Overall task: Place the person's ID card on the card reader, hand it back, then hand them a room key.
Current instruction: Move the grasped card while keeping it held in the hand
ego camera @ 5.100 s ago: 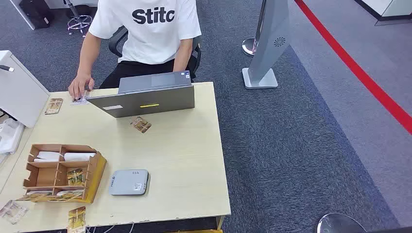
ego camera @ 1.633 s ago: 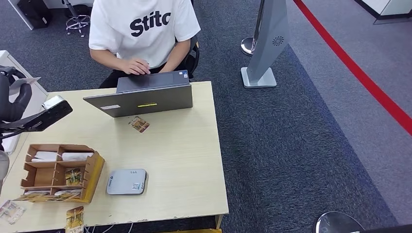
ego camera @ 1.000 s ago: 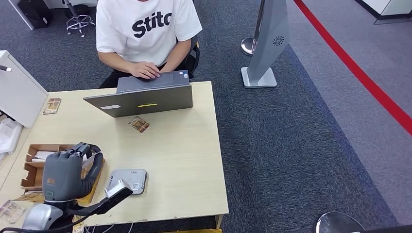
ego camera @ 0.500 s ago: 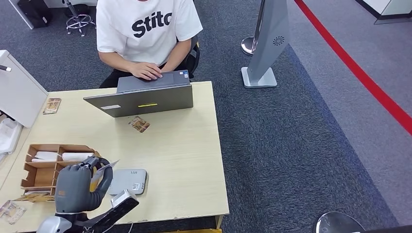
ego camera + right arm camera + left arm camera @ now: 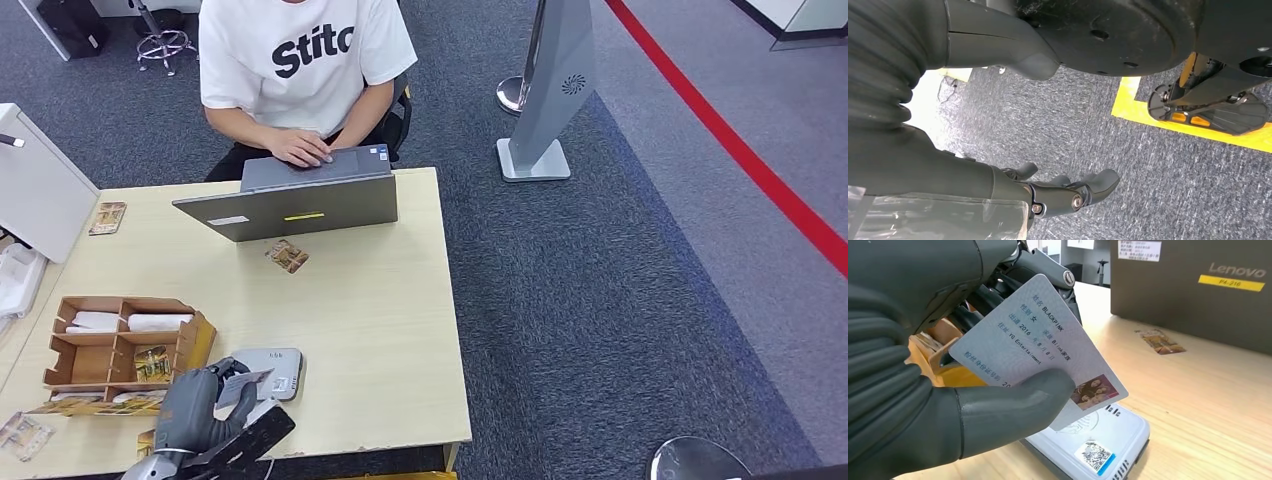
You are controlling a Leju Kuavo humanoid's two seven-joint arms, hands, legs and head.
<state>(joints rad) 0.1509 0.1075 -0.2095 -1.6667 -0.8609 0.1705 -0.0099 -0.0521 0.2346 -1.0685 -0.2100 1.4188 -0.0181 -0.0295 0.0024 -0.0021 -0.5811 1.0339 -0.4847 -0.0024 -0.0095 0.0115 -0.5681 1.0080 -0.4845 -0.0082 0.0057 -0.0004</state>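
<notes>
My left hand pinches the person's pale ID card between thumb and fingers, just above the near left edge of the grey card reader. The left wrist view shows the ID card up close, printed side and small photo visible, tilted over the card reader without lying on it. Room key cards sit in the wooden organizer. My right hand hangs by the floor, fingers loosely apart, holding nothing.
A person in a white T-shirt sits at the far side typing on a grey laptop. Loose patterned cards lie near the laptop and at the far left. A white box stands at the left edge.
My left hand has brought the ID card from the far left of the desk down toward its near edge, now closing in beside the reader. The person's hands stay on the laptop.
</notes>
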